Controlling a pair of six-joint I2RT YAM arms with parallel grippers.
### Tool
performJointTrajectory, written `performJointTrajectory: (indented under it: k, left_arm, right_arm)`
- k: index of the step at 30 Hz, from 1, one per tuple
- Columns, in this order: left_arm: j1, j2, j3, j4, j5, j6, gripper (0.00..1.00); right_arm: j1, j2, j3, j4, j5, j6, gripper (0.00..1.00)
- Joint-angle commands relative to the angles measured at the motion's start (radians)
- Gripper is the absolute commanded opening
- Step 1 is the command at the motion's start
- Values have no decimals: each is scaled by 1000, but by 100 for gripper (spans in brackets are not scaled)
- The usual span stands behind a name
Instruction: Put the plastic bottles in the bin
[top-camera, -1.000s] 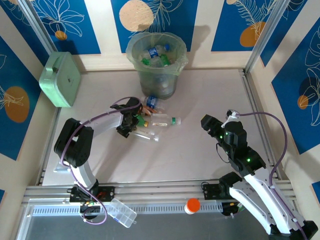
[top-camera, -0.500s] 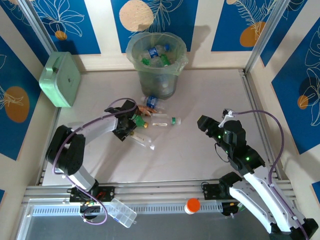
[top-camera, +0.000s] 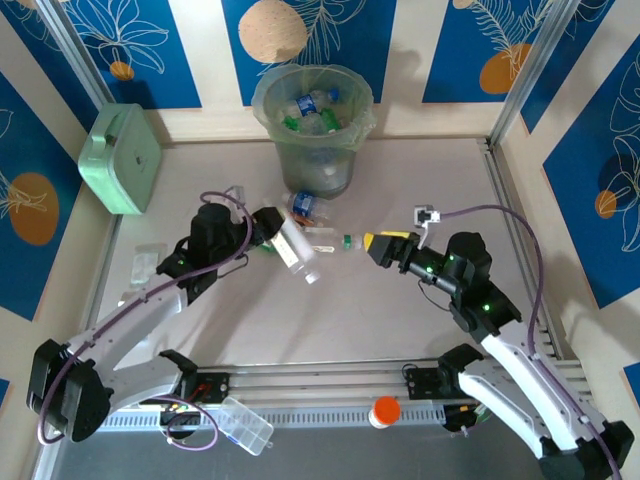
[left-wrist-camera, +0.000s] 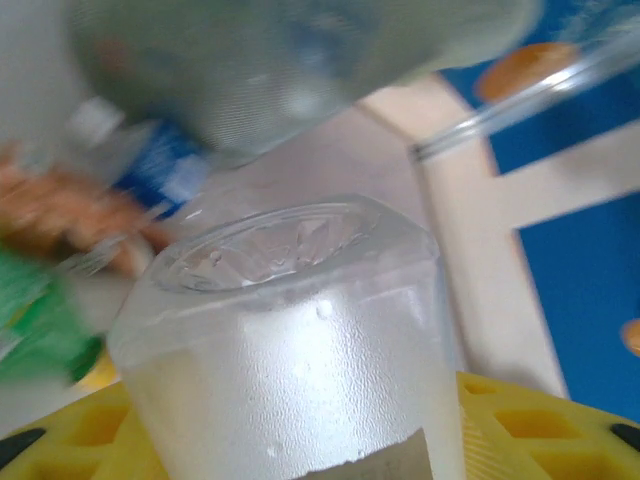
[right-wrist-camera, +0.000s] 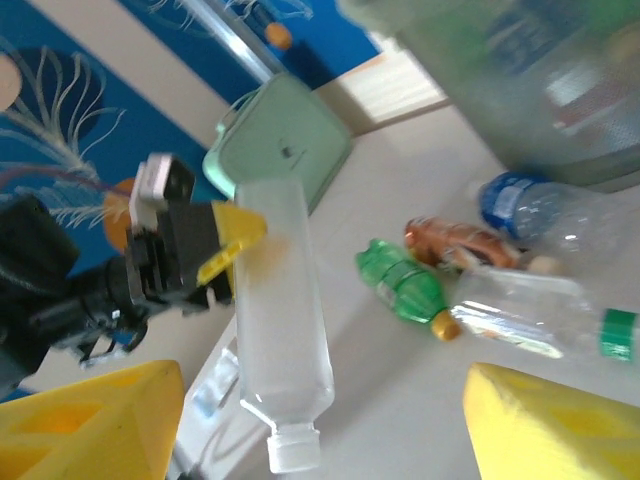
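My left gripper (top-camera: 270, 228) is shut on the base of a frosted clear bottle (top-camera: 296, 250), which hangs tilted above the table, white cap toward the near side. Its ribbed bottom (left-wrist-camera: 270, 250) looms close between yellow fingers (left-wrist-camera: 530, 425). My right gripper (top-camera: 374, 246) is open, just right of the pile, with nothing between its yellow fingers (right-wrist-camera: 545, 425). On the table lie a green bottle (right-wrist-camera: 402, 282), an orange-labelled one (right-wrist-camera: 462, 240), a blue-labelled one (top-camera: 303, 206) and a clear one with a green cap (top-camera: 336, 241). The bin (top-camera: 352, 150) behind holds several bottles.
A mint green box (top-camera: 122, 158) leans on the left wall. A small clear wrapper (top-camera: 147, 262) lies at the table's left edge. An orange-capped jar (top-camera: 385, 410) and a clear case (top-camera: 245, 424) sit on the near rail.
My left arm has stretched out and lifted the frosted bottle off the pile. My right gripper has swung left toward the bottles and opened wider.
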Motion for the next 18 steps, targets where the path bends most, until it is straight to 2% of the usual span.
performJointTrajectory:
  k: [1, 5, 10, 15, 18]
  left_arm:
    - [7, -22, 2, 257, 184, 72, 50]
    - [7, -35, -23, 433, 292, 50, 50]
    - [5, -18, -27, 600, 407, -16, 50]
    - [4, 2, -27, 723, 462, -76, 48]
    - [2, 11, -25, 753, 474, -93, 48]
  right_arm:
    - [4, 59, 60, 97, -198, 15, 80]
    - [-2, 169, 109, 170, -379, 67, 92]
    - [5, 314, 157, 296, -580, 171, 95]
    - [39, 407, 166, 496, -669, 304, 95]
    - [88, 435, 194, 500, -675, 288, 94]
